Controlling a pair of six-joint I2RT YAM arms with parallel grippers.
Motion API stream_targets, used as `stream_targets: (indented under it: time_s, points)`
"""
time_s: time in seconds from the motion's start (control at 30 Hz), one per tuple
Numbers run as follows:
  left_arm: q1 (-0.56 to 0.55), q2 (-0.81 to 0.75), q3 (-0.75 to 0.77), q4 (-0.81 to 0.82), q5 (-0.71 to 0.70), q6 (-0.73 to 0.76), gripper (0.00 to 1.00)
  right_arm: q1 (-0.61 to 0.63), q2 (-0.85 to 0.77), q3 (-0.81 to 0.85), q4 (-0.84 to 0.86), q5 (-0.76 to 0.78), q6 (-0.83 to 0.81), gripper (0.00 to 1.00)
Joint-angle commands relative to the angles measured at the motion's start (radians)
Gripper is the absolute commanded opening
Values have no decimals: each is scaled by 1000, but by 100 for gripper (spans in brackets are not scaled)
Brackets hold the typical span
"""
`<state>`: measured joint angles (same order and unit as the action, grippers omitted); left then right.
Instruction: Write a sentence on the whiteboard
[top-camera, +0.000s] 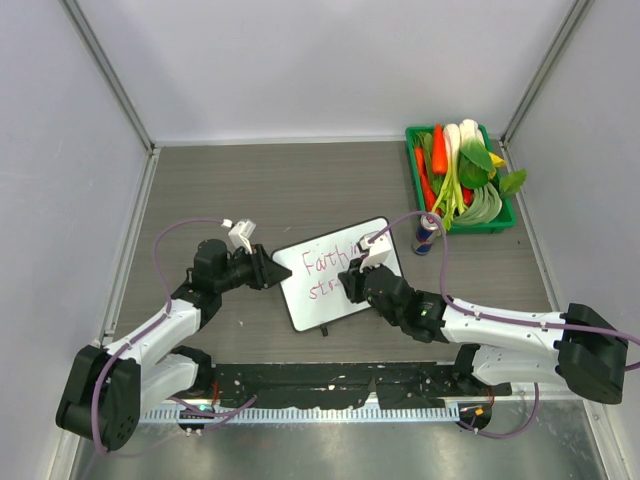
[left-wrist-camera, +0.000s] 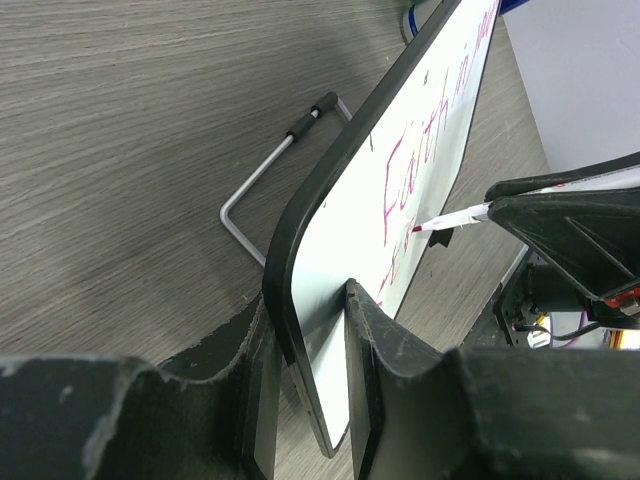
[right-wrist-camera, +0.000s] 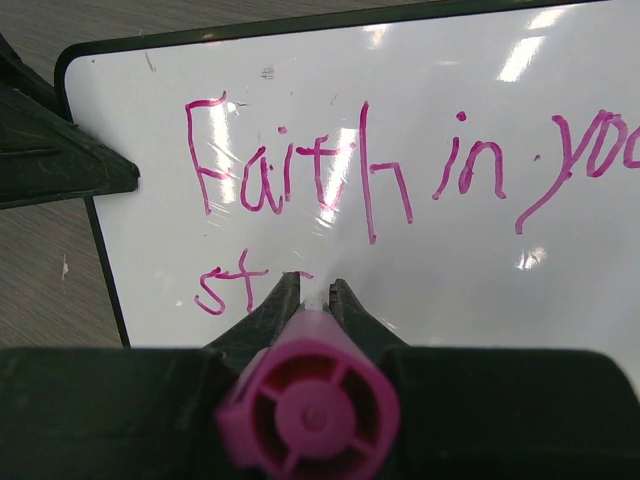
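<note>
Left gripper (left-wrist-camera: 308, 305) clamps the board (left-wrist-camera: 335, 255), right gripper (right-wrist-camera: 315, 287) clamps the marker (right-wrist-camera: 310, 410). Press too hard and the board might twist, wrecking the sentence (right-wrist-camera: 370, 170)

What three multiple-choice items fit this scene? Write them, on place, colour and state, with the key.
1. Where does the green tray sit? A) far right corner B) near left corner C) middle of the near edge
2. What colour is the sentence? A) blue B) pink C) black
3. How are the left fingers? A) spread wide, empty B) shut on the whiteboard edge C) shut on a carrot
Key: 1 A, top view shows it far right; 2 B, the letters are pink; 3 B, they clamp the board's edge.
</note>
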<state>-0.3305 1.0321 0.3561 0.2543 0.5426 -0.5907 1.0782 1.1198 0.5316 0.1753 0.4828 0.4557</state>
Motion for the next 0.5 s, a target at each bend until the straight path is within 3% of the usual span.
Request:
stream_targets:
  time_s: [0.0,0.47]
  points:
    - [5,8,-12,-20,-56,68,0,-6,-15,10,-20,85,-8,1]
    - [5,8,-12,-20,-56,68,0,-23,-9,64,-25,103,-23,1]
